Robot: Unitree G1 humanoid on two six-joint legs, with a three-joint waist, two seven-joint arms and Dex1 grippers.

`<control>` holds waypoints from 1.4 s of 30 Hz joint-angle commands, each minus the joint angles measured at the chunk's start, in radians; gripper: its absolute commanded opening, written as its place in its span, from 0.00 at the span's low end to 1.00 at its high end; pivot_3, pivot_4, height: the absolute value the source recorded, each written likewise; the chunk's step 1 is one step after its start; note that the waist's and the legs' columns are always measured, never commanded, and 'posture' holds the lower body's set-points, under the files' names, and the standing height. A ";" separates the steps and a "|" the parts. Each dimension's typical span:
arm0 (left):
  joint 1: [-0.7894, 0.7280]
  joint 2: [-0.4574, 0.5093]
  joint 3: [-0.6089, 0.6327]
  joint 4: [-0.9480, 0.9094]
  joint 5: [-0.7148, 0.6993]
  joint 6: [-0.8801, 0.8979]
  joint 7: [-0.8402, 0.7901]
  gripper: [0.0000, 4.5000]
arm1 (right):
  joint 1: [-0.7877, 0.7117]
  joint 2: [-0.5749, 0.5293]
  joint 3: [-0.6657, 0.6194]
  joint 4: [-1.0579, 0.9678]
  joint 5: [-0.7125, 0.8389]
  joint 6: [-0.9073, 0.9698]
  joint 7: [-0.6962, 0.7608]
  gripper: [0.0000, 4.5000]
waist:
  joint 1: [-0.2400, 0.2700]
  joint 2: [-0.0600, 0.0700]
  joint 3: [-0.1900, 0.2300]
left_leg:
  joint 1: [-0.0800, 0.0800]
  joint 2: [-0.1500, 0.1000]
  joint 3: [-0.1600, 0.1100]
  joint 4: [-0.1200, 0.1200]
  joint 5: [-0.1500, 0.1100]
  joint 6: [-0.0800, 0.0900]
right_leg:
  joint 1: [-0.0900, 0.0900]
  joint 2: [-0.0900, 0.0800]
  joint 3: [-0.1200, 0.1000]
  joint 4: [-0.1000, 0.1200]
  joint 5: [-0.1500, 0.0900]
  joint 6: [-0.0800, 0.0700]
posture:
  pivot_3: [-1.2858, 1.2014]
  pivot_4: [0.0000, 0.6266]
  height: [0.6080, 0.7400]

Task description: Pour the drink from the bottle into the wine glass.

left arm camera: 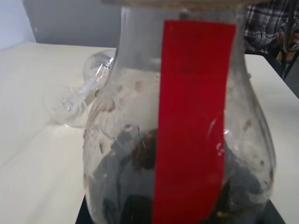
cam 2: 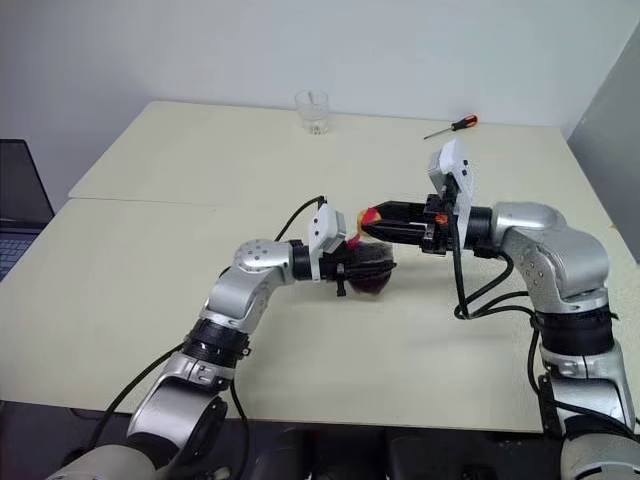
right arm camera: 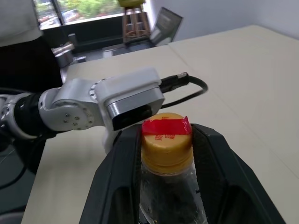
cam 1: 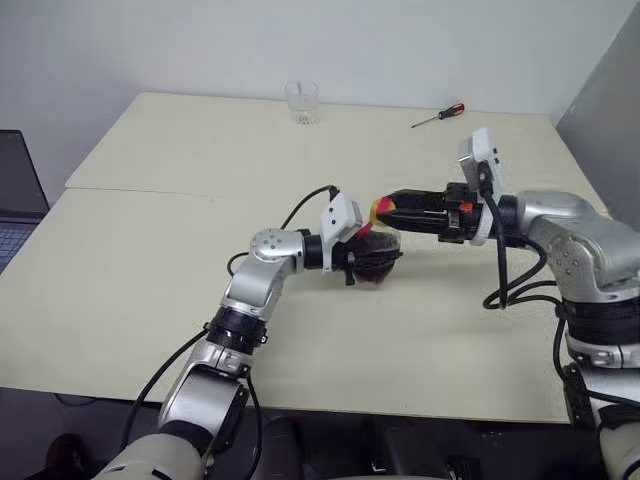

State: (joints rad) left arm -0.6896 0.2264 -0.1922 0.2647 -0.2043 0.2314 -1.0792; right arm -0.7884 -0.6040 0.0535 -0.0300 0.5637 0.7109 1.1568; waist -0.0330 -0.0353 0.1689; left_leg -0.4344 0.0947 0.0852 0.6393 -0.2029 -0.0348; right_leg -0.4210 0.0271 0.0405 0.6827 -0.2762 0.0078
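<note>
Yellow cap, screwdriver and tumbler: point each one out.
yellow cap (right arm camera: 167,145): right wrist view, on its ribbed side, between the black fingers.
screwdriver (cam 1: 454,110): left eye view, on its red handle.
tumbler (cam 2: 312,110): right eye view, on its clear wall.

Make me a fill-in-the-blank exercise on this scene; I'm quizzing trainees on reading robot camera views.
1. The left gripper holds the ____ by its round body.
2. The right gripper has its jaws on either side of the bottle's ____ cap.
3. Near the table's far edge, right of the tumbler, lies a ____.
4. A strip of ____ tape runs down the bottle.

Missing words: bottle; yellow; screwdriver; red
</note>
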 commanded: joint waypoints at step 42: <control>0.012 -0.017 -0.008 -0.088 -0.050 0.042 0.034 0.28 | 0.177 0.017 -0.367 -0.650 0.253 0.299 -0.589 1.00 | 0.002 0.002 0.001 | 0.001 0.001 -0.001 0.004 0.000 -0.001 | 0.000 -0.001 0.001 0.008 0.000 0.000 | 0.52 0.24 1.00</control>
State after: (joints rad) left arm -0.6495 0.2166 -0.1951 0.1979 -0.2355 0.2938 -1.0399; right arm -0.6024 -0.5997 -0.2673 -0.5955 0.7713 0.9756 0.6688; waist -0.0311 -0.0330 0.1702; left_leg -0.4335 0.0953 0.0842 0.6436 -0.2026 -0.0354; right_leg -0.4214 0.0258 0.0420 0.6918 -0.2762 0.0076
